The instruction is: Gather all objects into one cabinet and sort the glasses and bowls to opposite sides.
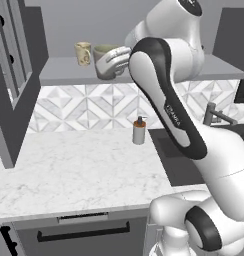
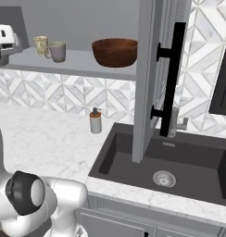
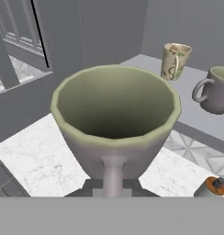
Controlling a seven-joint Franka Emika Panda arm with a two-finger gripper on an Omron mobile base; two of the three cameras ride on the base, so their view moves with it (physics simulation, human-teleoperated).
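Hand view: the gripper [image 3: 113,186] is clenched on the handle of a grey mug [image 3: 114,124] with a matte pale-green inside, held at the cabinet shelf's [image 1: 59,75] front edge. Behind stand a patterned cream mug [image 3: 174,61] and another grey mug [image 3: 218,89].

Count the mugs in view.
3: a cream mug and a grey mug side by side on the shelf, and another grey mug held by the gripper near the shelf.

Even, soft light (slightly blurry)
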